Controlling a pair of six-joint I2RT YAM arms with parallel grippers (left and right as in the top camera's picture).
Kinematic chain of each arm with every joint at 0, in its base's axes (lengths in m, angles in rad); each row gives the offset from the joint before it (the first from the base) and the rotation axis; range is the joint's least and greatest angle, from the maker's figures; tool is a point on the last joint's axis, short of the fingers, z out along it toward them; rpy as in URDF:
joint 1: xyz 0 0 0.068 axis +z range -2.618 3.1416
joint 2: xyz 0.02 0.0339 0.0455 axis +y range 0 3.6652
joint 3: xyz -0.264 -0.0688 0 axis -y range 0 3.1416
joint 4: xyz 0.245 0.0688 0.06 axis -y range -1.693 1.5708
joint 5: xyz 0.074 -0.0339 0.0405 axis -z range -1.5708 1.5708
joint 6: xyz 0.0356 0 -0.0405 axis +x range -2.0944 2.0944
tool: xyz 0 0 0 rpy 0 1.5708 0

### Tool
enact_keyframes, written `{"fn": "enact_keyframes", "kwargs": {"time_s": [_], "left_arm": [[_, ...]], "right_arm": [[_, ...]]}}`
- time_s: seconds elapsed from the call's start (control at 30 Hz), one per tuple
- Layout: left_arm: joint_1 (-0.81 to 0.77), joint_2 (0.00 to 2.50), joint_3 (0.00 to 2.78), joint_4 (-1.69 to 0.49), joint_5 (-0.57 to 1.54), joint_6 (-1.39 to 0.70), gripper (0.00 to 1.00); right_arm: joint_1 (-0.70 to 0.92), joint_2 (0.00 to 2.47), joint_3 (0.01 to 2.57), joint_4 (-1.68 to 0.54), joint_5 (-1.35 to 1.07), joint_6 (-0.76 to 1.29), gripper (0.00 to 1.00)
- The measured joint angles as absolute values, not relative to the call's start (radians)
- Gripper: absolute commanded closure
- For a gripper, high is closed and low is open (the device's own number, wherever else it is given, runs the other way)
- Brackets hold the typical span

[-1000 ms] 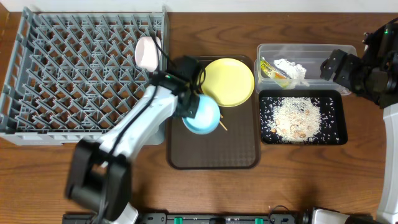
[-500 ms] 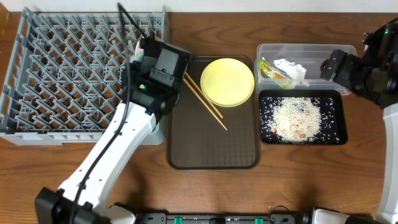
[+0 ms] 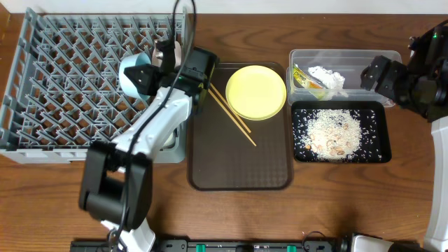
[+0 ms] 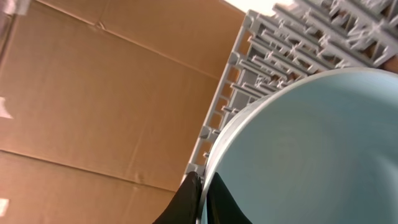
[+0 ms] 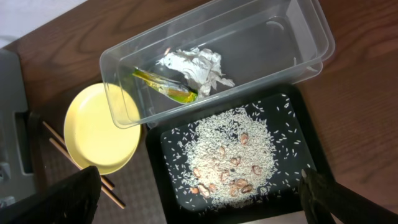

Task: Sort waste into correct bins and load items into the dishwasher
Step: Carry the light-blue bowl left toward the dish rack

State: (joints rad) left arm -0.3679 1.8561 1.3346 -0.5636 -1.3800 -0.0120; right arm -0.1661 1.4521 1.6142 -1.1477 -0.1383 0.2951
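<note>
My left gripper [image 3: 151,74] is shut on the rim of the light blue bowl [image 3: 135,75], holding it tipped on edge over the right part of the grey dish rack [image 3: 77,84]. In the left wrist view the black fingers [image 4: 189,202] pinch the bowl's rim, and the bowl [image 4: 311,143] fills the lower right of the frame with the rack's pegs [image 4: 280,37] behind. The yellow plate [image 3: 256,91] and the chopsticks [image 3: 231,115] lie on the brown tray [image 3: 241,157]. My right gripper [image 3: 372,73] hangs open above the bins, over the rice [image 5: 230,149] in the black tray [image 5: 311,155].
The clear tub [image 3: 364,57] holds the tissue [image 5: 193,65] and the green-and-orange wrapper [image 5: 165,87]. A white-pinkish bowl [image 3: 178,50] shows partly behind my left wrist at the rack's right edge. Bare wooden table lies in front of the trays.
My left arm lifted the blue bowl off the brown tray and swung it left over the rack, uncovering the chopsticks. The right arm has not moved.
</note>
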Motion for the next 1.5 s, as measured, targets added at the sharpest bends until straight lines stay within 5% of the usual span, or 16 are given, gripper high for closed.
{"fn": "enact_keyframes", "kwargs": {"time_s": [1.17,1.5], "left_arm": [[-0.371,1.879,1.25,-0.53,-1.385,-0.111,0.93],[-0.474,1.879,1.232,-0.538,-1.359,-0.047,0.92]], "right_arm": [[-0.166,1.452,1.614,-1.148,-0.138,0.295,0.01],[-0.166,1.452,1.614,-1.148,-0.138,0.295,0.01]]}}
